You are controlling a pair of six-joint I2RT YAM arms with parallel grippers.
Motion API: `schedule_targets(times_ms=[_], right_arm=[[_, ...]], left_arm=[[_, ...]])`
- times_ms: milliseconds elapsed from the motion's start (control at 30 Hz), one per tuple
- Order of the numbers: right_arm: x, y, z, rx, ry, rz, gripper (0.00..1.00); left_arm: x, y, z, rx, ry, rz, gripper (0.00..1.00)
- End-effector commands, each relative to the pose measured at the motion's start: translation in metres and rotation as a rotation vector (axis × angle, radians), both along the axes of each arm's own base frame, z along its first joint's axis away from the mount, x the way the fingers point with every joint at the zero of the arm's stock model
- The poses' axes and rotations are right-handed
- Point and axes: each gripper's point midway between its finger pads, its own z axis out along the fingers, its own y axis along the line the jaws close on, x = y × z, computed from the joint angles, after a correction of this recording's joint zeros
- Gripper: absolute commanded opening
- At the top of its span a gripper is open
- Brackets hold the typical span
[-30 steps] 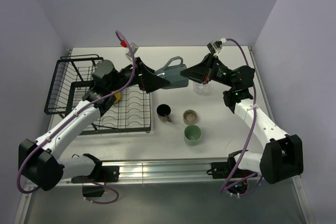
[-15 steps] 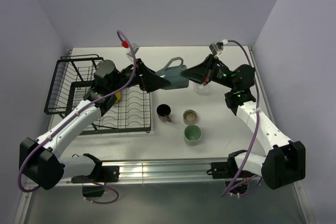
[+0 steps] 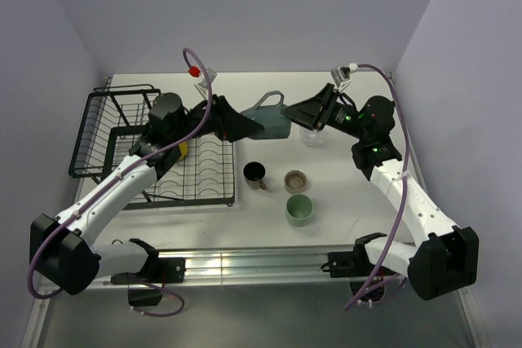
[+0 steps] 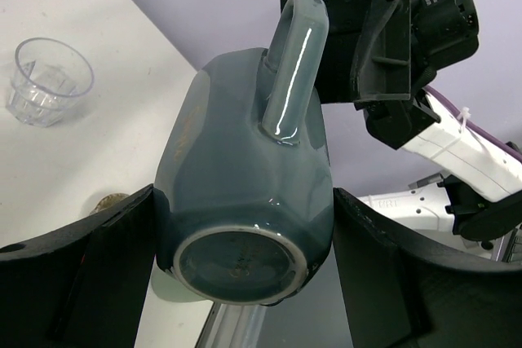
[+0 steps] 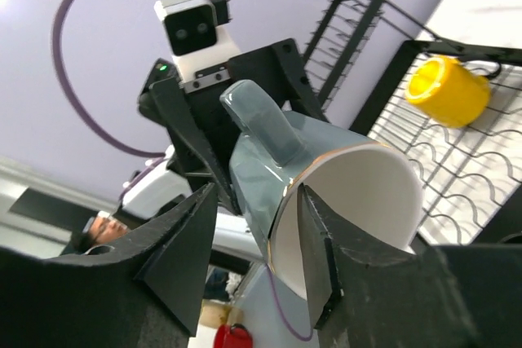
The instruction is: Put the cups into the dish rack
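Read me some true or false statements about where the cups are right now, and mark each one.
1. The grey mug is up in the air, gripped by the left tool. True.
2. The yellow mug lies in the rack. True.
3. The clear glass is in the rack. False: it stands on the table.
4. The green cup is tipped on its side. False: it stands upright on the table.
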Motion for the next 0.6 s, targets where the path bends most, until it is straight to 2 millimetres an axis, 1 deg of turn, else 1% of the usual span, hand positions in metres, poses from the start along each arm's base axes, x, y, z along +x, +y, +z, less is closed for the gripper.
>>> schedule_targets(times_ms=[0, 33, 100, 133, 167, 233, 267, 300, 333, 367, 400, 433, 467, 500, 533, 567], right_arm=[[-0.001, -0.006, 0.021, -0.015, -0.081, -0.058, 0.52], [0.0, -0.007, 0.022, -0.022, -0.082, -0.069, 0.53], [0.005, -0.009, 0.016, -0.049, -0.063, -0.103, 0.53], [0.006, -0.01, 0.018, -0.058, -0.07, -0.117, 0.53], [0.009, -0.011, 0.01, -0.087, -0.048, -0.132, 0.53], [0.014, -0.015, 0.01, -0.112, -0.047, -0.177, 0.53], [0.015, -0.017, 0.002, -0.148, -0.031, -0.192, 0.53], [0.017, -0.02, 0.0, -0.166, -0.023, -0.214, 0.53], [0.022, -0.025, 0.002, -0.18, -0.026, -0.263, 0.53], [0.024, -0.029, -0.006, -0.219, -0.017, -0.286, 0.53], [0.025, -0.032, -0.011, -0.241, -0.002, -0.305, 0.53], [0.03, -0.037, -0.01, -0.26, -0.003, -0.351, 0.53], [0.031, -0.041, -0.018, -0.297, 0.01, -0.37, 0.53], [0.032, -0.044, -0.019, -0.312, 0.011, -0.39, 0.53], [0.034, -0.048, -0.022, -0.329, 0.013, -0.411, 0.53], [0.036, -0.052, -0.026, -0.353, 0.018, -0.44, 0.53]], left_arm=[[-0.006, 0.012, 0.068, -0.104, -0.178, 0.036, 0.0], [-0.006, 0.013, 0.068, -0.104, -0.179, 0.041, 0.0], [-0.003, 0.016, 0.068, -0.103, -0.177, 0.054, 0.0], [-0.002, 0.017, 0.067, -0.102, -0.173, 0.057, 0.0], [-0.001, 0.017, 0.067, -0.1, -0.169, 0.062, 0.0], [0.003, 0.018, 0.065, -0.091, -0.157, 0.077, 0.0], [0.005, 0.019, 0.064, -0.082, -0.158, 0.086, 0.0], [0.008, 0.02, 0.063, -0.075, -0.153, 0.097, 0.0], [0.011, 0.021, 0.062, -0.061, -0.148, 0.11, 0.0], [0.014, 0.022, 0.059, -0.051, -0.141, 0.121, 0.0], [0.018, 0.023, 0.061, -0.043, -0.141, 0.135, 0.0], [0.024, 0.025, 0.06, -0.024, -0.149, 0.165, 0.0], [0.028, 0.026, 0.051, 0.013, -0.117, 0.181, 0.0], [0.034, 0.027, 0.053, 0.029, -0.114, 0.201, 0.0], [0.039, 0.028, 0.051, 0.052, -0.11, 0.221, 0.0], [0.045, 0.032, 0.037, 0.11, -0.073, 0.253, 0.0]])
